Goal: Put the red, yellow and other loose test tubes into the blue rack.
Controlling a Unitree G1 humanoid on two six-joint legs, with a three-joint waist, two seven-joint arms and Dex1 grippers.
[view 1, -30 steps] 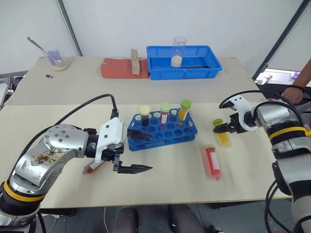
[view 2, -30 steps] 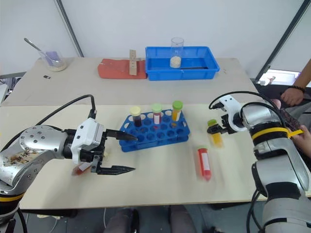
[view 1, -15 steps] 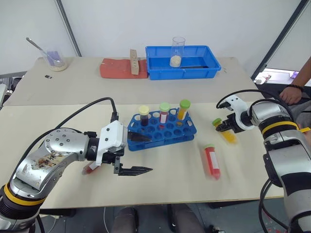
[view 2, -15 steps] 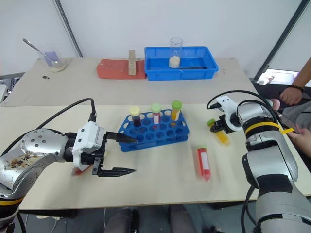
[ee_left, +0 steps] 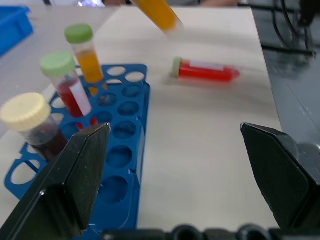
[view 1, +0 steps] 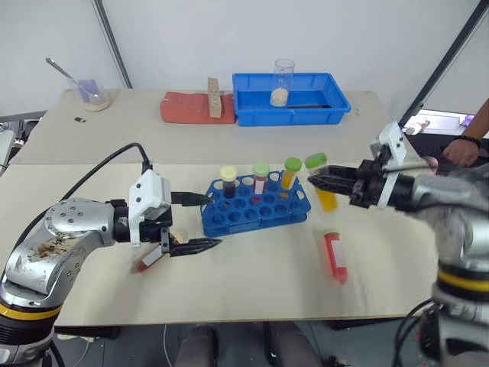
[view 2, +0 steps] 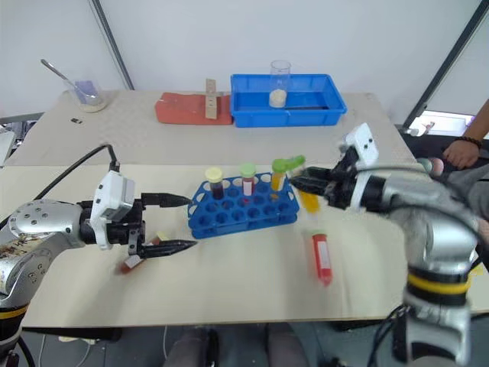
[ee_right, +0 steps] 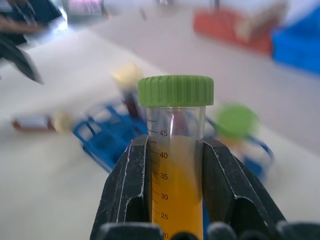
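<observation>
The right gripper has its two black fingers clamped on a yellow tube with a green cap, pinched just under the cap; the tube hangs tilted in the air, just beside the right end of the rack and above the table; the arm reaches in level from the right.

The left gripper stands with its fingers spread wide and holds nothing; it points toward the rack's left end, one finger close to the rack's edge, the other lower, over bare table; a dark red tube with a pale cap lies flat on the table just beneath that hand.

The rack sits mid-table on its short legs; three tubes stand upright in its back row: one pale-capped and dark, one green-capped and red, one green-capped and orange; the other holes are open.

A bright red tube with a green cap lies flat on the table, to the right of the rack and well apart from it, below the lifted yellow one.

On the far table sit a blue tray with a clear beaker in it, a red pad beside the tray with a wooden block on it, and a glass dish with a spoon at the far left; a person's hand shows at the right edge.
</observation>
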